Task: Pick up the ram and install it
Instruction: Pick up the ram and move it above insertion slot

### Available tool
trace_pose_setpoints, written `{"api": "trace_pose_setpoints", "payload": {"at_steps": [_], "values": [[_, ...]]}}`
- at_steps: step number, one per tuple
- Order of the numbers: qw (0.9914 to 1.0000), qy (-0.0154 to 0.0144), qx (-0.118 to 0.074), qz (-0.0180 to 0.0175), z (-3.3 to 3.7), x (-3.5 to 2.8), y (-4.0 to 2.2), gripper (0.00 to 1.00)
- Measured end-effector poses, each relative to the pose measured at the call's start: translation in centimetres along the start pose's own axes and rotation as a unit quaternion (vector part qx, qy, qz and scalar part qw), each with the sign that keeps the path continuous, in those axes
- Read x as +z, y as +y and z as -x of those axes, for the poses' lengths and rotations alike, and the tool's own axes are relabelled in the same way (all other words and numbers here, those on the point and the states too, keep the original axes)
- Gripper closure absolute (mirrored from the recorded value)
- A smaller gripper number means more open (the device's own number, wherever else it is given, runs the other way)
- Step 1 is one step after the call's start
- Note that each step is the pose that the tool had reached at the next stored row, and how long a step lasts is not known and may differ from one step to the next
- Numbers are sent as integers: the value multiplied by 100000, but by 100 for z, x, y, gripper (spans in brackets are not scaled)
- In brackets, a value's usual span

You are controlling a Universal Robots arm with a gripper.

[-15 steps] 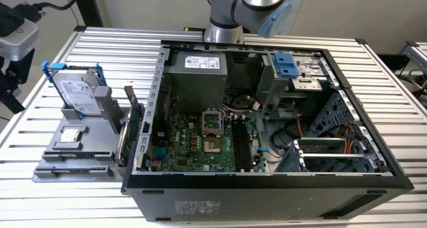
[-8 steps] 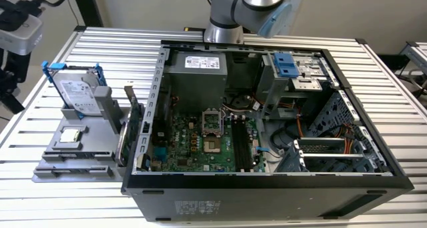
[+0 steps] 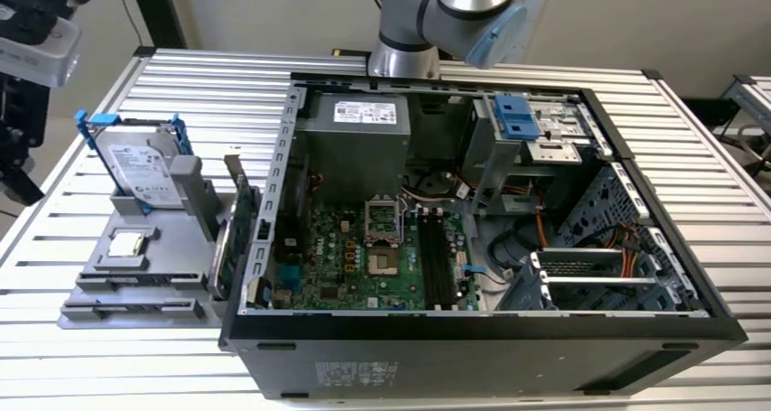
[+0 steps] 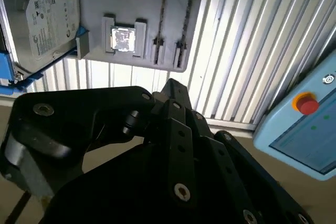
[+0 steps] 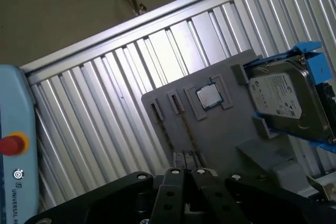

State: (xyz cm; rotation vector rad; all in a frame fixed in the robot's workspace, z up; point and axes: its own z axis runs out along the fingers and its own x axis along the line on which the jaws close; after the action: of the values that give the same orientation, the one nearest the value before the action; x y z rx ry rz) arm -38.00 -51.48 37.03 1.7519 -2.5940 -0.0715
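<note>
While the ram point(image 3: 244, 205) is standing on edge in the long slots at the front of the grey holder point(image 3: 133, 286), it is sitting apart from a wider card with a metal bracket point(image 3: 222, 257). On the same holder, a hard drive in a blue frame point(image 3: 135, 167) is leaning upright and a processor chip point(image 3: 126, 244) is lying flat in its recess. To the exterior view's right, the open computer case point(image 3: 482, 339) is lying on its side, showing the motherboard's black memory slots point(image 3: 436, 259) and a grey power supply point(image 3: 361, 126). Nothing is lying across those slots.

The arm point(image 3: 446, 14) is rising from behind the case and bending out past the picture's top. In the first wrist view the claw point(image 5: 190, 178) is hanging above the holder, looking down on chip and drive. It is closed, and it is not touching the ram.

Everything is resting on a ribbed aluminium table point(image 3: 181, 77). A light-blue teach pendant with a red button point(image 4: 307, 103) is showing at the table's edge, with brownish floor point(image 5: 63, 9) beyond.
</note>
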Motion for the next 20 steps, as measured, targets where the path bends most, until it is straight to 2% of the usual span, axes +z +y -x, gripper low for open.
{"api": "trace_pose_setpoints", "payload": {"at_steps": [3,5,8,10,13,15,17,20], "values": [[99963,29,-2719,-205,1,1,1,100],[99896,-14,-4526,-475,1,3,1,100],[99724,-76,-7370,-912,0,5,0,100],[99572,-117,-9171,-1176,0,7,1,100],[99277,-135,-11913,-1433,1,9,1,100],[99044,-90,-13719,-1435,0,10,1,100],[98782,-40,-15497,-1391,0,12,1,100],[98325,28,-18178,-1330,0,15,1,100]]}}
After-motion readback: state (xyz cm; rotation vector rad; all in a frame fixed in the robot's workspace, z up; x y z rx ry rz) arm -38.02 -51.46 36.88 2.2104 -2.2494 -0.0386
